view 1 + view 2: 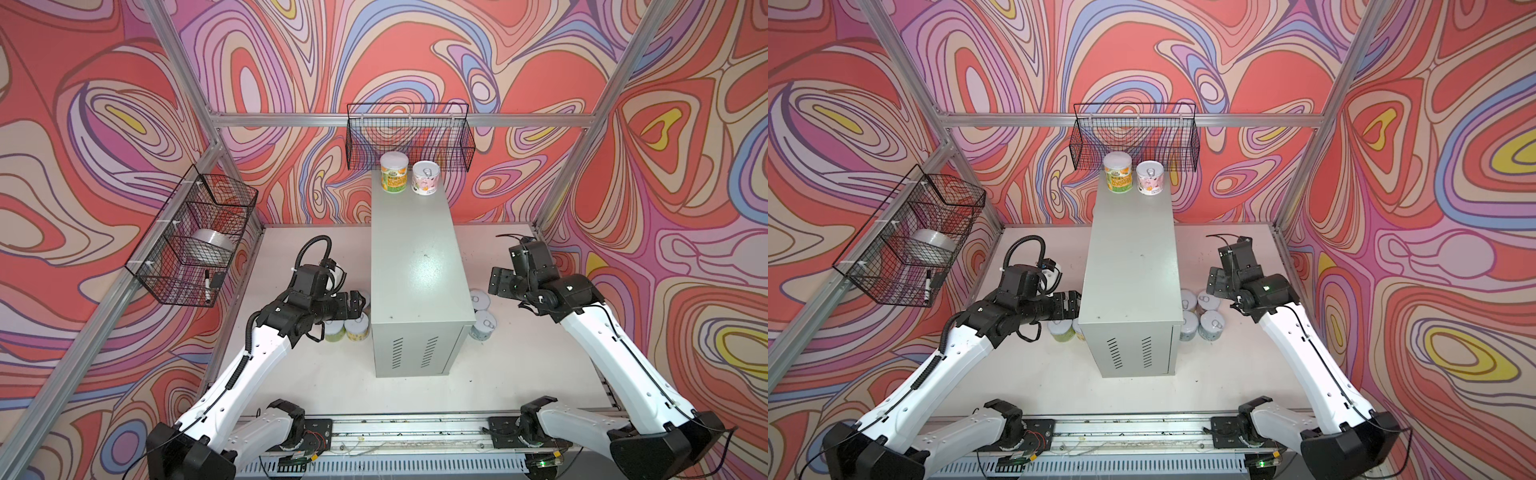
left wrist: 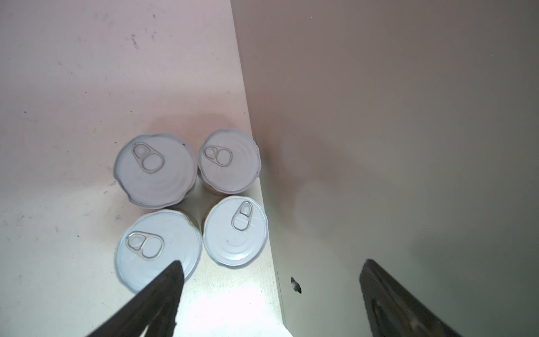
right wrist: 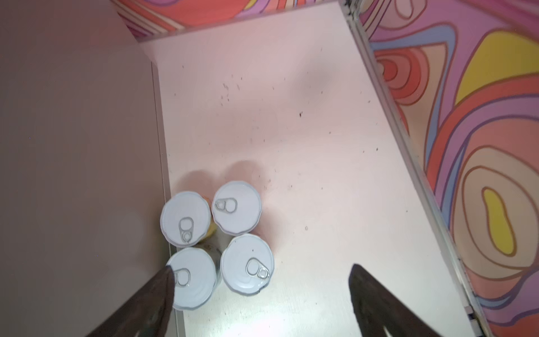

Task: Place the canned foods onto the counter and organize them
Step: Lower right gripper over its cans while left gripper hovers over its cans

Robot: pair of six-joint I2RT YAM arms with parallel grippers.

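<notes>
A green-yellow can (image 1: 393,173) and a pink can (image 1: 425,178) are set at the far edge of the cabinet surface (image 1: 415,257), upper centre; its near stretch is left open. Lettering seems too small to be read. A left cluster (image 2: 157,172) and right cluster (image 3: 236,207) of four cans each are crowded beside its walls. The left tool (image 2: 271,262) and right tool (image 3: 261,267) are held apart.

Four upright cans (image 3: 247,264) cluster just beside the counter (image 3: 73,146)

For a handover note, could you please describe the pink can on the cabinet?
Find the tall grey counter in the middle of the table. At its far end, the pink can shows a pull tab; the yellow-green can beside it has a plain lid.
</notes>
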